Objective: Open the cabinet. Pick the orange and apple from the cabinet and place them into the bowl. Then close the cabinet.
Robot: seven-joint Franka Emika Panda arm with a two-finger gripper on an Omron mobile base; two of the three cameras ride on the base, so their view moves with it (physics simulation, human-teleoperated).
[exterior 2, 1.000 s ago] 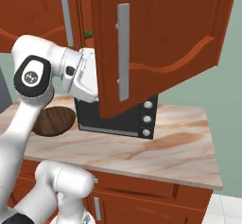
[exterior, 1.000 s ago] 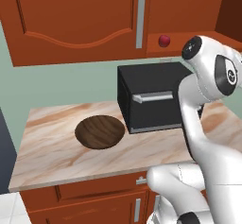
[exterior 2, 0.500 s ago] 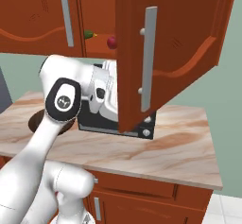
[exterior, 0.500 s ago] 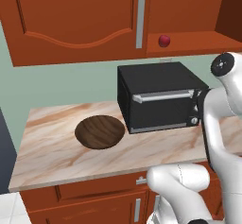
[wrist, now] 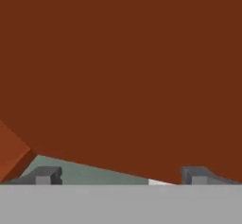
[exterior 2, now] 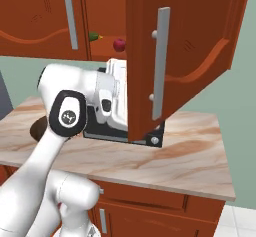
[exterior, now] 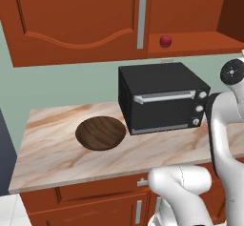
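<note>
In the left base view, the cabinet (exterior: 76, 25) hangs above the counter (exterior: 47, 158). Its left door is closed and its right part is open. The apple (exterior: 165, 41) sits on the open shelf, just to the right of the grey handle (exterior: 141, 18) and above the black microwave (exterior: 162, 97). The bowl (exterior: 101, 133) lies on the counter, just to the left of the microwave, and it is empty. The arm (exterior: 224, 125) rises to the right of the microwave.

In the right base view, the right door (exterior 2: 185, 46) of the cabinet is swung wide open toward the camera. The apple (exterior 2: 119, 44) is inside the cabinet, left of this door, and a small green vegetable (exterior 2: 93, 36) lies near it, further left. The orange I cannot make out. The hand is behind the open door.

In the hand view, the gripper (wrist: 120, 176) has its two tips far apart, fully spread, and nothing is between them. Reddish-brown wood of the cabinet is close in front.
</note>
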